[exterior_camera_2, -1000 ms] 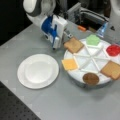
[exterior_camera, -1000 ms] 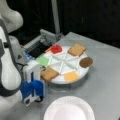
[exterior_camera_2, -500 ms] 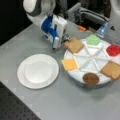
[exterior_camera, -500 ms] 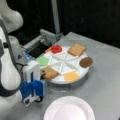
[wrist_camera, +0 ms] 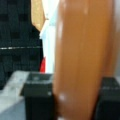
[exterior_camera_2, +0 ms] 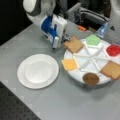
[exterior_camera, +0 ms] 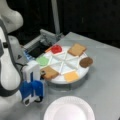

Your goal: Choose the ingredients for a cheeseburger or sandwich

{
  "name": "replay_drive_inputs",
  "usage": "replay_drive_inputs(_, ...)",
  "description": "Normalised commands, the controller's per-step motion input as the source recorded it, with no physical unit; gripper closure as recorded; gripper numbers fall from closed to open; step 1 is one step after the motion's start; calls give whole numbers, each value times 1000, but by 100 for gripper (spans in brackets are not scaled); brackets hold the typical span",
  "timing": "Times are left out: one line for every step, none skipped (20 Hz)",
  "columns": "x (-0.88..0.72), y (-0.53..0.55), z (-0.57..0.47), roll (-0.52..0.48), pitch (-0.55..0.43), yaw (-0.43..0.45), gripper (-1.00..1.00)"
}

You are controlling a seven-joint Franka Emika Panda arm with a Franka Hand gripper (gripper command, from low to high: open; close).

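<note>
Looking at a front view, I see the round white sectioned tray (exterior_camera: 82, 72) with a red tomato disc (exterior_camera: 56, 49), a square toast-brown bread slice (exterior_camera: 77, 49), a dark brown round patty (exterior_camera: 86, 62), a yellow-orange cheese square (exterior_camera: 71, 76), a second toast-brown bread slice (exterior_camera: 50, 72) and a green lettuce blob (exterior_camera: 42, 60), each at the tray's rim, outside the empty wedges. An empty round white plate (exterior_camera: 69, 109) sits at this view's bottom, apart from the tray. The white-and-blue gripper (exterior_camera: 43, 74) lies sideways at the tray's left edge, its tip at the nearer bread slice. In a front view from the opposite side, the same pieces lie in the tray (exterior_camera_2: 75, 75), the plate (exterior_camera_2: 38, 71) is at its left, and the gripper (exterior_camera_2: 65, 40) reaches in from the upper left, touching the corner of the bread slice (exterior_camera_2: 74, 45) at the tray's upper left. In the wrist view, the dark fingers (wrist_camera: 37, 100) stand on either side of the brown bread slice's (wrist_camera: 82, 60) edge, clamped against it. No sandwich is stacked anywhere yet.
</note>
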Motion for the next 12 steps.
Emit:
replay_drive_inputs(210, -363, 73, 85, 89, 127, 100)
replay_drive_inputs(211, -411, 89, 80, 100, 137, 100)
replay_drive_inputs(214, -459, 105, 75, 107, 147, 100)
replay_drive_inputs(222, -511, 134, 69, 132, 153, 100)
replay_drive_inputs(235, -546, 163, 74, 154, 164, 100)
replay_drive_inputs(252, -572, 189, 84, 169, 174, 100)
replay_drive_inputs(259, -557, 193, 92, 174, 191, 100)
replay_drive_inputs(276, -539, 195, 101, 180, 206, 100)
replay_drive_inputs(299, -524, 194, 109, 185, 221, 100)
replay_drive_inputs(329, -490, 190, 116, 195, 227, 100)
replay_drive_inputs(364, -451, 190, 116, 193, 238, 100)
replay_drive_inputs(377, -397, 167, 119, 188, 256, 100)
